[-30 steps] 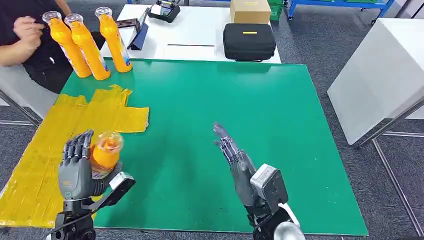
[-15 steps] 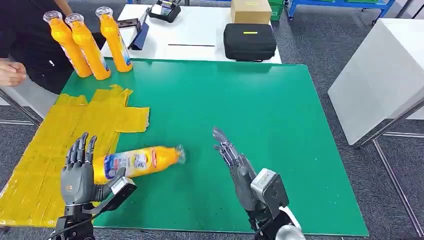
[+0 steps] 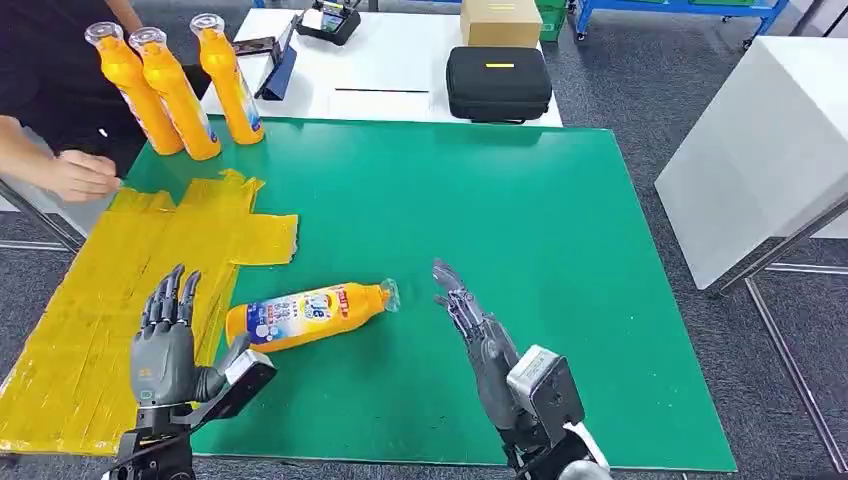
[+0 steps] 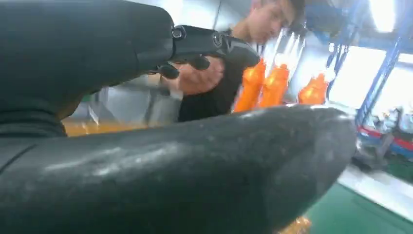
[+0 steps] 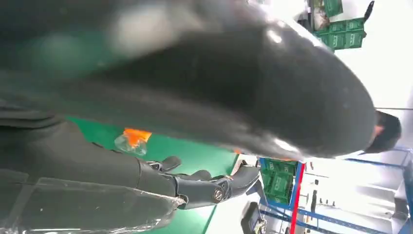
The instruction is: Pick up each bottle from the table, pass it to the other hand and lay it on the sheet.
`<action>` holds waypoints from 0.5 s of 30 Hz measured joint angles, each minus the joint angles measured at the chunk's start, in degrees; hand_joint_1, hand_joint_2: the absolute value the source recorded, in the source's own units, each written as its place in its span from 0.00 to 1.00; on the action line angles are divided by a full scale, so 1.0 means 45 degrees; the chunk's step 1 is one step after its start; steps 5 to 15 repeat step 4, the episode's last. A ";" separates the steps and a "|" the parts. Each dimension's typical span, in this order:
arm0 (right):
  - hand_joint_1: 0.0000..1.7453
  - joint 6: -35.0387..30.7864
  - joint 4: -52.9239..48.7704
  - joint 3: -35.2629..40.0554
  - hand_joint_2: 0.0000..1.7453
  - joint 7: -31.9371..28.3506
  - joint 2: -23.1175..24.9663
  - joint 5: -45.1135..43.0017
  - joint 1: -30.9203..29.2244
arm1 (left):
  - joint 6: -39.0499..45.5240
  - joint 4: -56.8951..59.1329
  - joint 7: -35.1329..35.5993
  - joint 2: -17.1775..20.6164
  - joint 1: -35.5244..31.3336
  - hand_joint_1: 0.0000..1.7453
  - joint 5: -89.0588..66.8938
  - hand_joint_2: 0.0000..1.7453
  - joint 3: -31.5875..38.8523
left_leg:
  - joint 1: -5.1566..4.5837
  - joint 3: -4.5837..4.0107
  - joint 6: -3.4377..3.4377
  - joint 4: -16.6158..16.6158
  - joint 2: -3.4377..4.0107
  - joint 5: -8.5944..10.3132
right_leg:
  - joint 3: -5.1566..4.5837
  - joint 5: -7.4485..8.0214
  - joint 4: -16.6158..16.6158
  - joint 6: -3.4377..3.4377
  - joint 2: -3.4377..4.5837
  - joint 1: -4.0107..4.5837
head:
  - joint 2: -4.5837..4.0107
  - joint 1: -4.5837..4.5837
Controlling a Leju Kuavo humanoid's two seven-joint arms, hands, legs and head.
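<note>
Orange bottle [image 3: 308,314] lying on its side on the green table [image 3: 520,210], base end just touching the edge of the yellow sheet [image 3: 110,290], clear cap pointing toward the right robot hand [image 3: 470,320]. Left robot hand [image 3: 165,340] beside the base end, fingers spread upward, holding nothing; right robot hand likewise empty, fingers extended and apart, near the cap but not touching. Three more bottles [image 3: 175,85] upright at the far corner, a person's hand [image 3: 80,175] resting by the sheet's far edge. Judged mostly off the sheet, so the laying-down step looked unfinished. To do it well: approach from above at the label, wrap the body rather than the tapered neck, since a round bottle would likely roll away from a sideways nudge; lift only slightly, carry fully over the yellow, set down along its length, release only once settled.
</note>
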 measured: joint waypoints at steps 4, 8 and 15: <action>0.00 -0.0073 0.0000 -0.0117 0.00 -0.0735 -0.0005 0.0306 0.0122 | -0.3120 -0.0749 -0.2386 -0.0491 0.0268 0.00 0.8402 0.00 0.0151 | -0.0002 -0.0006 0.0001 0.0000 -0.0001 -0.0001 | 0.0002 0.0000 0.0001 0.0000 0.0000 0.0000 | 0.0000 -0.0005; 0.00 -0.0073 0.0000 -0.0117 0.00 -0.0735 -0.0005 0.0306 0.0122 | -0.3120 -0.0749 -0.2386 -0.0491 0.0268 0.00 0.8402 0.00 0.0151 | -0.0002 -0.0006 0.0001 0.0000 -0.0001 -0.0001 | 0.0002 0.0000 0.0001 0.0000 0.0000 0.0000 | 0.0000 -0.0005; 0.00 -0.0073 0.0000 -0.0117 0.00 -0.0735 -0.0005 0.0306 0.0122 | -0.3120 -0.0749 -0.2386 -0.0491 0.0268 0.00 0.8402 0.00 0.0151 | -0.0002 -0.0006 0.0001 0.0000 -0.0001 -0.0001 | 0.0002 0.0000 0.0001 0.0000 0.0000 0.0000 | 0.0000 -0.0005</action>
